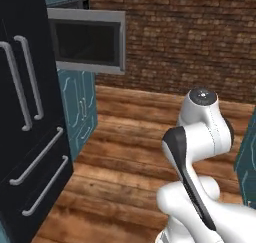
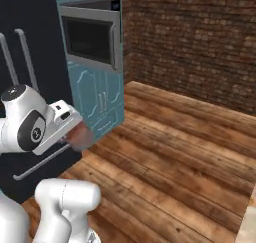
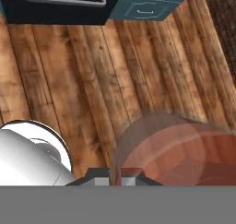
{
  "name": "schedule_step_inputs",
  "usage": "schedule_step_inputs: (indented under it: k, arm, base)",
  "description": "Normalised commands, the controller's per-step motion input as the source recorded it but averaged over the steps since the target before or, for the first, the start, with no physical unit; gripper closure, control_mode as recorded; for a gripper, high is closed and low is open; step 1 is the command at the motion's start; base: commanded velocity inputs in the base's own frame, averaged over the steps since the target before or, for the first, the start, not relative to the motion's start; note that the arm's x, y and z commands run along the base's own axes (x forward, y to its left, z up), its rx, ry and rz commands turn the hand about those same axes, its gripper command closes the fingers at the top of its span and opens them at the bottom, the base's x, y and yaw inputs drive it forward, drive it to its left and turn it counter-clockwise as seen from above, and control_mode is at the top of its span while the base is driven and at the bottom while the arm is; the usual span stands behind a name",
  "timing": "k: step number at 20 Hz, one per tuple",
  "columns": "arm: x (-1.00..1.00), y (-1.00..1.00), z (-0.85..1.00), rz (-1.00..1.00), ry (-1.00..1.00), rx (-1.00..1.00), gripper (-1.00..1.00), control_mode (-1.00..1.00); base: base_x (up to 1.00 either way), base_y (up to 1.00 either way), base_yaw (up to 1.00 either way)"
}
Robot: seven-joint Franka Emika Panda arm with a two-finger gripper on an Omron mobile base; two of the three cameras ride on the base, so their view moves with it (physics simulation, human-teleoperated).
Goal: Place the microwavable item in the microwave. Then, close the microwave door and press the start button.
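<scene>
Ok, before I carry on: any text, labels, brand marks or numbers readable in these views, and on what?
No text can be read anywhere in these pictures.
The microwave: the dark strip at its top right corner is too small and blurred to give any digits or key labels.
The microwave door: no brand mark shows on it.
The black fridge: plain, no lettering.
The reddish-brown item in the shut gripper: no label shows.

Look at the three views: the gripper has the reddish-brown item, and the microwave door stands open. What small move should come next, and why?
Probably raise the item toward the microwave. The gripper is shut on the reddish-brown item, held low over the wooden floor. The microwave door stands open, but the opening sits well above the hand, over the teal cabinets. Height must come first.
</scene>
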Motion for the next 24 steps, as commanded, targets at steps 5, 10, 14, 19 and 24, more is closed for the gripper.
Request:
schedule_step_inputs:
  k: [5, 10, 14, 19, 24]
  arm:
    - [0.00, 0.00, 0.00, 0.00, 0.00, 0.00, 1.00, 1.00]
    - [0.00, 0.00, 0.00, 0.00, 0.00, 0.00, 1.00, 1.00]
    - [0.00, 0.00, 0.00, 0.00, 0.00, 0.00, 1.00, 1.00]
    - [0.00, 0.00, 0.00, 0.00, 0.00, 0.00, 1.00, 1.00]
    - [0.00, 0.00, 0.00, 0.00, 0.00, 0.00, 1.00, 1.00]
  base:
    - [0.90, -0.48, -0.48]
    - [1.00, -0.08, -0.29]
    - [1.00, 0.00, -0.11]
    - [1.00, 0.00, -0.01]
    - [1.00, 0.00, 0.19]
